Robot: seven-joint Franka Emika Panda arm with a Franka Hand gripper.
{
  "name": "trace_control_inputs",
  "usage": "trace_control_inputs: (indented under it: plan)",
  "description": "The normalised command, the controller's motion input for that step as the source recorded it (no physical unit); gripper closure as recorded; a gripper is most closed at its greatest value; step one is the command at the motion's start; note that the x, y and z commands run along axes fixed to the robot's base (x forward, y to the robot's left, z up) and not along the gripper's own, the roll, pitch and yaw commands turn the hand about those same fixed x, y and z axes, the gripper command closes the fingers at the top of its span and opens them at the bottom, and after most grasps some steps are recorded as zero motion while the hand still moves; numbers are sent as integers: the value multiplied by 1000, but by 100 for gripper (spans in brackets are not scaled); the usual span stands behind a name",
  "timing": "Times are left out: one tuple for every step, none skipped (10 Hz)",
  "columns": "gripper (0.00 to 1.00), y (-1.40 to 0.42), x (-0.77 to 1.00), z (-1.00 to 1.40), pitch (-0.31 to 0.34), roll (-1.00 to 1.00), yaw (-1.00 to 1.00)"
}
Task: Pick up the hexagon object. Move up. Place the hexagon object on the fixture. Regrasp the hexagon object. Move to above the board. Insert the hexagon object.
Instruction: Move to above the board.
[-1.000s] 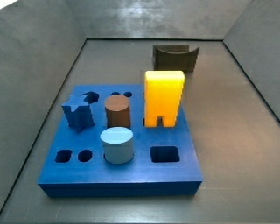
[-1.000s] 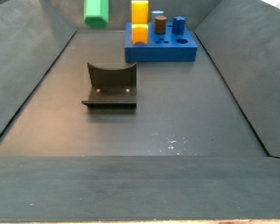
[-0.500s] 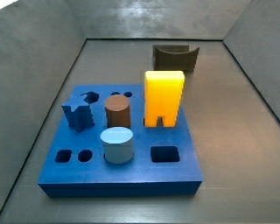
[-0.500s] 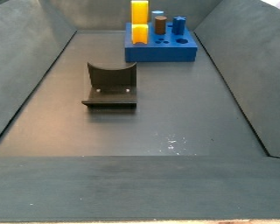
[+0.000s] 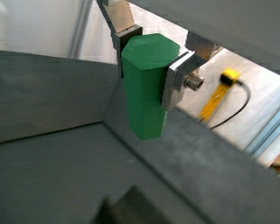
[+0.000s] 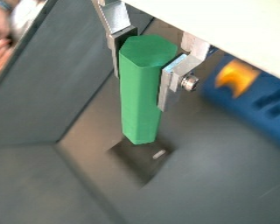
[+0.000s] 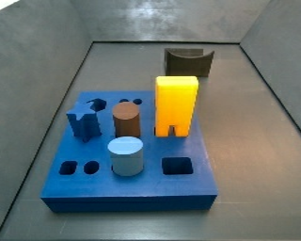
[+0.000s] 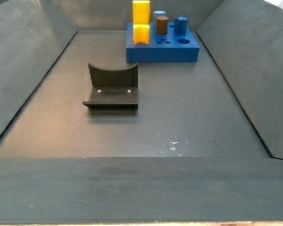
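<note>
The hexagon object point(image 5: 146, 87) point(image 6: 140, 92), a slim green prism, hangs upright between the silver fingers in both wrist views. My gripper point(image 5: 150, 59) point(image 6: 143, 61) is shut on its upper end, high above the floor. Neither the gripper nor the hexagon object shows in the side views. The fixture point(image 7: 188, 62) point(image 8: 112, 86), a dark block with a curved notch, stands on the grey floor apart from the board point(image 7: 140, 184) point(image 8: 168, 53). A small dark shape point(image 6: 140, 159), probably the fixture, lies far below the prism's lower end. A corner of the blue board point(image 6: 269, 98) shows beside it.
On the board stand a tall yellow block point(image 7: 177, 104), a brown cylinder point(image 7: 127, 120), a light-blue cylinder point(image 7: 125, 155) and a blue star point(image 7: 82, 122). Sloping grey walls point(image 8: 26, 79) enclose the floor. A yellow device with a black cable point(image 5: 220, 92) is outside the enclosure.
One second ago the green prism showed at the top edge of a side view. It has since risen out of that view; the board and fixture have not moved.
</note>
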Motion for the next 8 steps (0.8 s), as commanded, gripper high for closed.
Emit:
trace_control_inputs:
  plan:
    - [100, -1000, -621, 92, 26, -1000, -86]
    - [100, -1000, -640, 83, 26, -1000, -84]
    - [100, -1000, -677, 89, 25, -1000, -81]
    - [100, -756, -553, 69, 17, -1000, -78]
    - [100, -449, -368, 31, 10, -1000, -73]
    - [100, -238, -224, 19, 8, -1000, -68]
    - [100, -59, -112, 7, -2, -687, -34]
    - [100, -15, -73, -3, -12, -461, -21]
